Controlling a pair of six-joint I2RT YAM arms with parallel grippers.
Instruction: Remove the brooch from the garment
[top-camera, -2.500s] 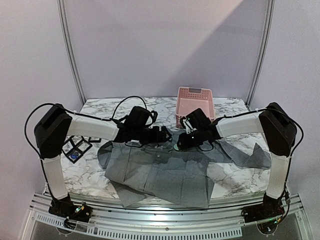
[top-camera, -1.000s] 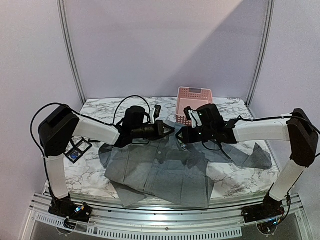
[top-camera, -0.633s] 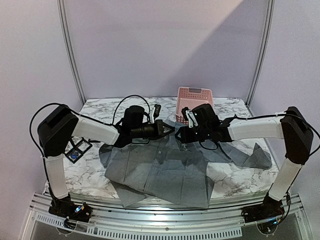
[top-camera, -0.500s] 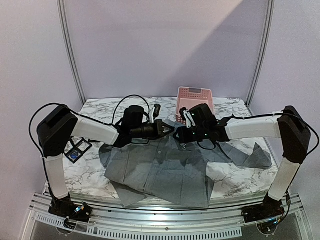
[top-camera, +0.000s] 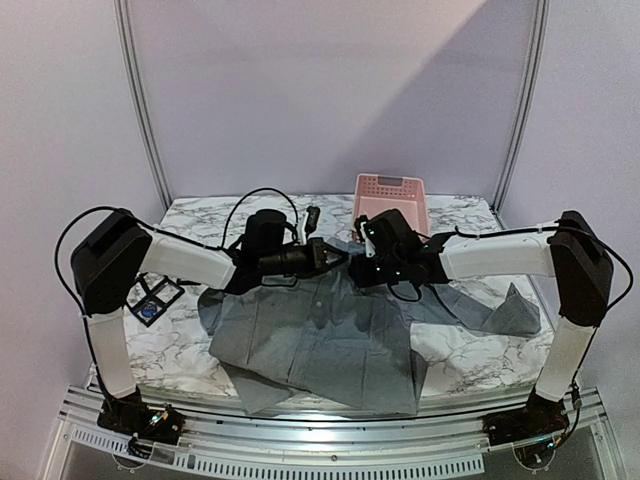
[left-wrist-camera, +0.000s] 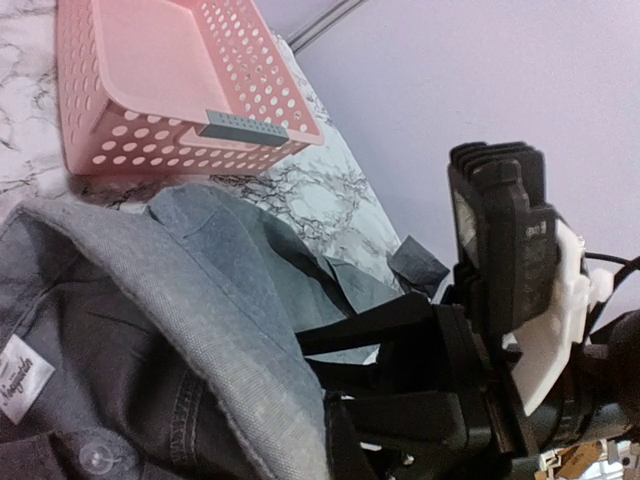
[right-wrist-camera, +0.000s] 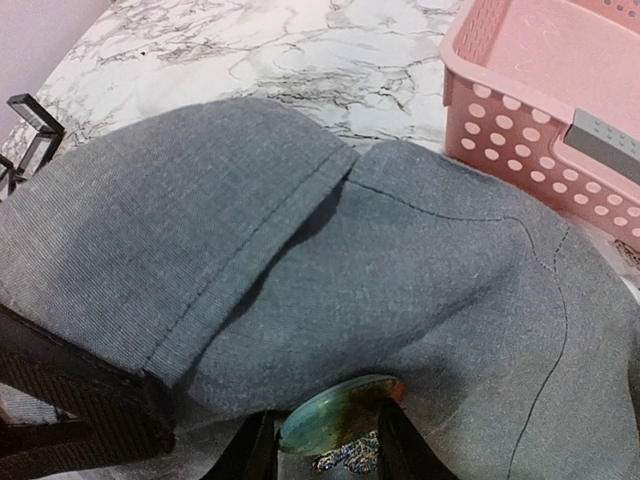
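The brooch (right-wrist-camera: 338, 412) sits on the garment (top-camera: 320, 340) just below the collar. Its long axis spans the right gripper (right-wrist-camera: 325, 442), whose fingers are closing on it. Close beside, the left gripper (top-camera: 332, 257) pinches the collar up.

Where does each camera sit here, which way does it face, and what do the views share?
Top external: above and behind the bases, looking down at the table; both arms show, left hand and right hand close together over the garment.
Left wrist: low beside the raised garment, facing the pink basket and the right arm; its own fingers are unclear.
Right wrist: close above the garment, facing the pink basket; its own fingers flank the brooch.
Shared: both wrist views show garment and pink basket.
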